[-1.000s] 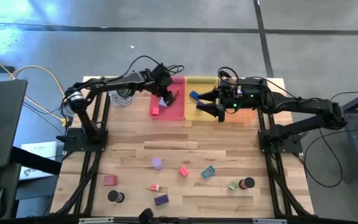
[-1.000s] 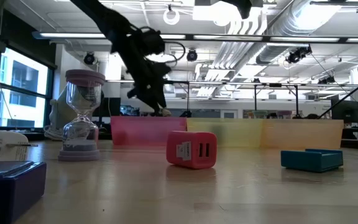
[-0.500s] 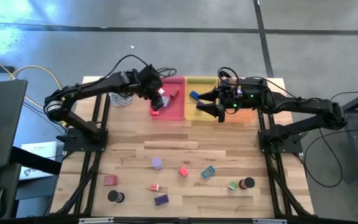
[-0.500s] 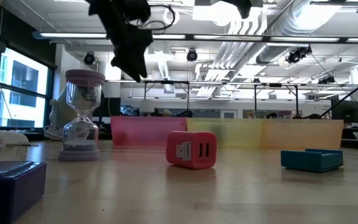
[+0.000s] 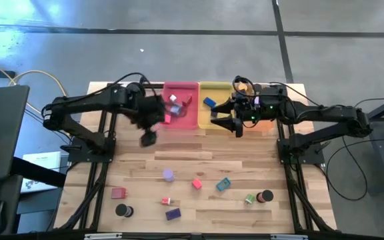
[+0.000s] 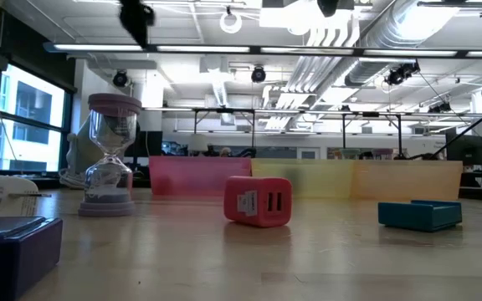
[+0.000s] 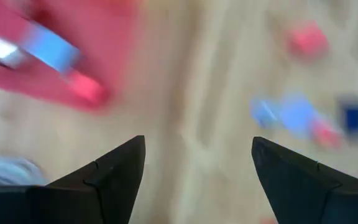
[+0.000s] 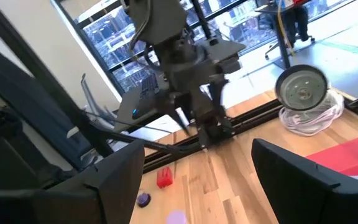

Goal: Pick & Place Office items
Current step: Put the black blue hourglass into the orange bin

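Observation:
My left gripper hangs open and empty above bare table, just near-left of the pink tray. That tray holds two red pieces and a light-blue one. My right gripper stands open and level over the yellow tray, where a blue piece lies. Several office items lie on the near half of the table: a lavender cylinder, a red block, a teal block, a purple block and a black disc.
An orange tray lies under the right arm. A silver-and-white round object sits at the far left corner. An hourglass stands on the table in the low view. Bare wood lies between the trays and the scattered pieces.
My left gripper has drawn back from over the pink tray toward the table's near left, has risen high and has tipped to point more steeply down. The pieces in the pink tray now show uncovered.

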Controlling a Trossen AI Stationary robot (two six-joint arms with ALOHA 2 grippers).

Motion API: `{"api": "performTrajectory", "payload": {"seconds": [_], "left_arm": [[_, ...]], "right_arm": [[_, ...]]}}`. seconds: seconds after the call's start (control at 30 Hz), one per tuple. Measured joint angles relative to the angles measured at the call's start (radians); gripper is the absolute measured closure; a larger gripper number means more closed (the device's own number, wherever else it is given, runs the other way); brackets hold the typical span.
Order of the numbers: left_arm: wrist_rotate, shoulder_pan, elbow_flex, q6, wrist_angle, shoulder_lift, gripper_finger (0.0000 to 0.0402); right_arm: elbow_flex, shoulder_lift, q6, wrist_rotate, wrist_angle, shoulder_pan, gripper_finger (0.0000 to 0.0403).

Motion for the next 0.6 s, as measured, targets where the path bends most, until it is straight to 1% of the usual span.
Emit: {"api": "performTrajectory", "payload": {"seconds": [0.1,0.13,0.2,0.27,0.37,0.6], "left_arm": [[0.150,-0.065,0.046,0.002,-0.175,-0.004,0.0115],[0.191,-0.086,0.050,-0.031,-0.194,-0.009,0.0115],[0.255,-0.125,0.050,-0.126,-0.179,-0.026,0.0115],[0.293,-0.164,0.050,-0.193,-0.168,-0.040,0.0115],[0.296,-0.222,0.050,-0.289,-0.178,-0.052,0.0115],[0.243,-0.368,0.049,-0.449,-0.172,-0.058,0.0115]], "right_arm": [[0.000,0.000,0.000,0.000,-0.014,0.025,0.0117],[0.000,0.000,-0.001,0.000,-0.017,0.032,0.0117],[0.000,0.000,-0.001,0.000,-0.018,0.044,0.0117],[0.000,0.000,-0.001,0.000,-0.018,0.054,0.0117],[0.000,0.000,-0.001,0.003,-0.017,0.070,0.0117],[0.000,0.002,-0.001,0.003,-0.017,0.105,0.0117]]}}
